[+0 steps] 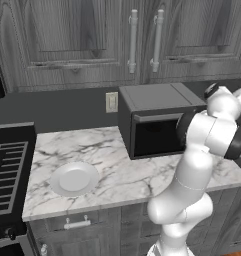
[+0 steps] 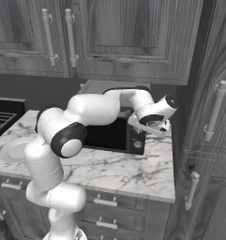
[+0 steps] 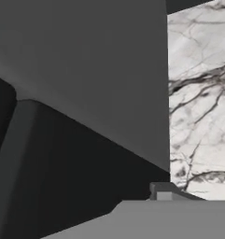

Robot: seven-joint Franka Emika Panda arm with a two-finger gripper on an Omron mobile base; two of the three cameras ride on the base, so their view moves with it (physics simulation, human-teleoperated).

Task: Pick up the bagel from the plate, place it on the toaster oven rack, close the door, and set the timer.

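The white plate (image 1: 74, 178) lies bare on the marble counter, left of the toaster oven (image 1: 154, 100). The oven's door (image 1: 156, 137) stands upright against the box, its grey bar handle (image 1: 154, 118) along the top edge. No bagel or toaster oven rack shows; both are hidden from view. My gripper (image 2: 155, 126) hangs at the oven's front right corner, close to its face, pointing down and inward. The hand view looks along the dark oven (image 3: 86, 70) with marble counter (image 3: 200, 93) beside it. Its finger spread does not show clearly.
A black stove (image 1: 7, 165) with grates borders the counter on the left. Grey wood cabinets (image 1: 92, 35) hang above, and a tall cabinet (image 2: 213, 117) closes the right end. A wall outlet (image 1: 111, 102) sits behind the oven's left side.
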